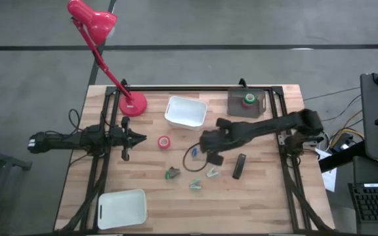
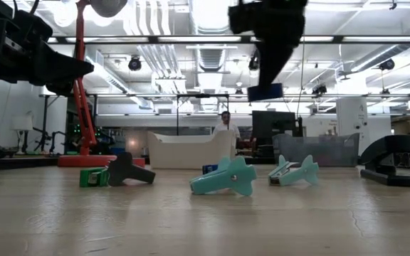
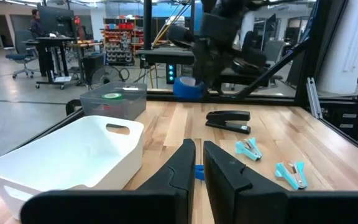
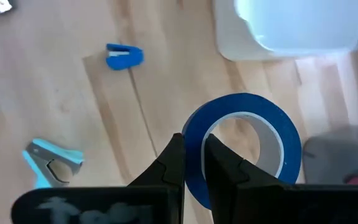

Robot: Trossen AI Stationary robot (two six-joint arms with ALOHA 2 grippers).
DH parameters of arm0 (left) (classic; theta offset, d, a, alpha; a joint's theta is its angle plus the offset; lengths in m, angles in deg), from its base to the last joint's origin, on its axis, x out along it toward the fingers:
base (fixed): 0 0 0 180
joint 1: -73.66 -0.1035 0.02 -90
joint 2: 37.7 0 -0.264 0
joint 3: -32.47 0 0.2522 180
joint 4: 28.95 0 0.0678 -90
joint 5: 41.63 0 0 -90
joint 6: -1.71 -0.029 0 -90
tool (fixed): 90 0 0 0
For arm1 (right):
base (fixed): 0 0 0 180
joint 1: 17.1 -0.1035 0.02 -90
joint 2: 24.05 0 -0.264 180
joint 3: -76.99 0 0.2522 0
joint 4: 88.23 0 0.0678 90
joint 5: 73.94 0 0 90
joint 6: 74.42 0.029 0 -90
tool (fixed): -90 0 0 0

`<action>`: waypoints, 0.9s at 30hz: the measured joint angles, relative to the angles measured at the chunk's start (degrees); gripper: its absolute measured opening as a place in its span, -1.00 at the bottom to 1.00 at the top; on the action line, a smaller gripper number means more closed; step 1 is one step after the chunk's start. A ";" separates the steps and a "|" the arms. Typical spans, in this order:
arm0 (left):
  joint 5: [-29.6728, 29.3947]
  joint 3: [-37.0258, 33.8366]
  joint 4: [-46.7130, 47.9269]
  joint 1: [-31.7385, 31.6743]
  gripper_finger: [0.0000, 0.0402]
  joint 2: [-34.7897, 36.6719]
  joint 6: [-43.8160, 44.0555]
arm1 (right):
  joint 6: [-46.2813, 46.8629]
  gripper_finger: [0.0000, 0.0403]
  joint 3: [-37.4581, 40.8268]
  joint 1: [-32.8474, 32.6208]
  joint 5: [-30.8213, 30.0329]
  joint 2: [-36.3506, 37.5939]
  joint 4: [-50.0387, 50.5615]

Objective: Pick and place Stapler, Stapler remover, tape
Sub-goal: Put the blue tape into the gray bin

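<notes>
Above the middle of the pale wooden counter [image 1: 268, 196], the right gripper [image 4: 191, 158] hung clear of the surface with its two dark fingers pinched down to a narrow gap on the wall of a blue ring of tape [image 4: 244, 146], one finger inside the hole and one outside. Holding the roll by its rim kept it roughly flat at the fingertips, which I judge suited a carry toward a container; the white rectangular plastic bin [image 1: 186, 111] lay just beyond it. From counter height the roll showed only as a blue edge high above the wood.

Near the far right corner, a grey square tray [image 1: 248, 103] already held a green ring of tape [image 1: 249, 98], so the rolls were probably being gathered there or in the bin. A red ring of tape [image 1: 165, 141] lay flat on the wood between the two arms, not yet collected. The slim black stapler [image 1: 239, 166] rested on the counter just to the right of the carrying arm, untouched. Two teal claw-shaped staple removers [image 1: 195, 184] and a darker one [image 1: 172, 173] sat scattered nearer the front edge, and a tiny blue piece [image 4: 123, 55] lay apart from them.

At the left side, the left gripper [image 3: 195, 163] waited over the counter with its fingers nearly together and nothing between them. A second white tray [image 1: 122, 208] stood at the near left corner, and a red desk lamp [image 1: 92, 19] stood at the back.
</notes>
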 joint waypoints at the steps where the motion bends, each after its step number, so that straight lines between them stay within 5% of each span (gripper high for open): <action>1: -0.02 0.00 0.00 0.00 -0.82 0.00 0.00 | 0.52 -0.86 1.81 0.39 -0.02 1.70 -0.65; 14: -0.01 0.00 0.00 0.02 -0.82 0.00 0.00 | 6.40 -0.86 20.54 13.40 -4.47 20.37 -7.79; 27: 0.00 0.00 -0.02 0.00 -0.82 0.00 -0.02 | -2.55 -0.85 28.57 34.99 1.47 24.26 -18.53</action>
